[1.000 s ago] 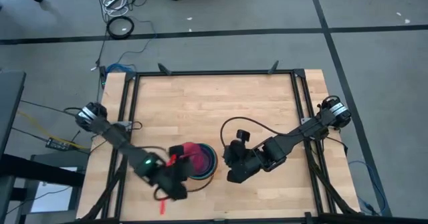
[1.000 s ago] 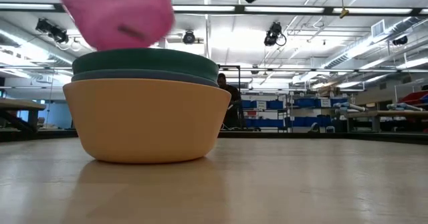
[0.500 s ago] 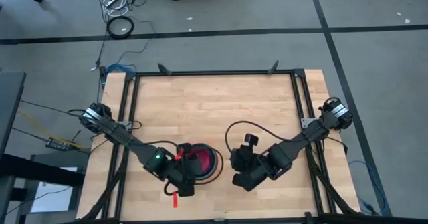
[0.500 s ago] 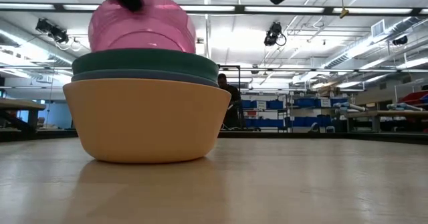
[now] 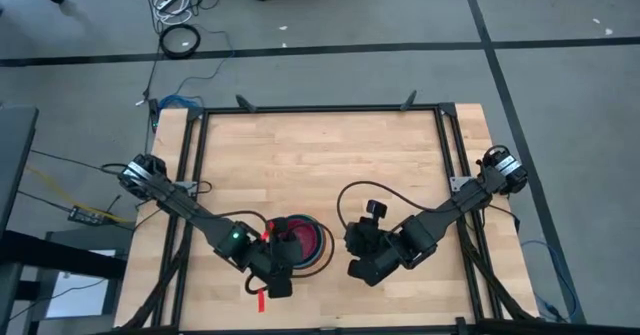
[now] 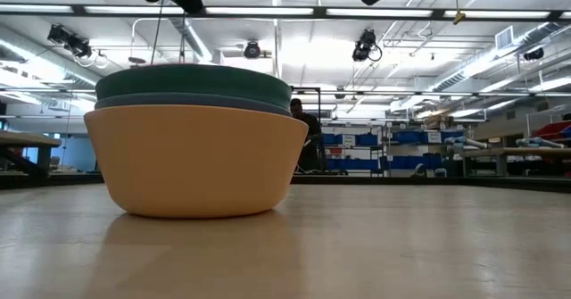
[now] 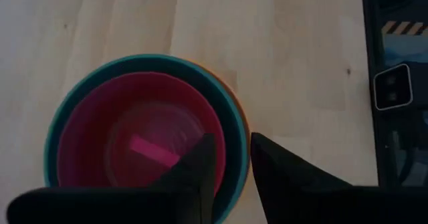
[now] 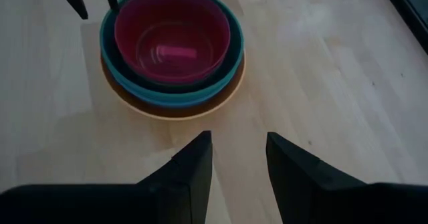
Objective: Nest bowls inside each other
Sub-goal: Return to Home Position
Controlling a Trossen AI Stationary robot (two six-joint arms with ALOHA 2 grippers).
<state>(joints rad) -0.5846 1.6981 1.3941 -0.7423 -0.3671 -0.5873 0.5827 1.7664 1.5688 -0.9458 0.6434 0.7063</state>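
left arm enters from the left edge of the table (image 5: 330,155) in the high view and reaches to the lower centre. left gripper (image 7: 232,144) hangs over the lower left rim of the stack of bowls (image 5: 303,241) and covers part of that rim. its jaws are released, a narrow gap between the fingers (image 7: 200,174), nothing held.

the stack stands in the lower centre of the table, between the two grippers. the orange bowl (image 6: 198,161) is outermost and sits on the wood. the teal bowl (image 6: 192,78) and a strip of the blue bowl (image 6: 192,102) show above its rim. the red-pink bowl (image 8: 172,40) lies innermost, seated down inside. any bowls between it and the teal one are hidden.

in the low view the stack fills the left half and blocks the room behind it; a person (image 6: 308,138) shows just past its right edge, far off.

right gripper (image 8: 238,136) hangs right of the stack, near it but apart. its jaws are released and empty.

cables (image 5: 180,37) lie on the floor at the upper left of the high view.
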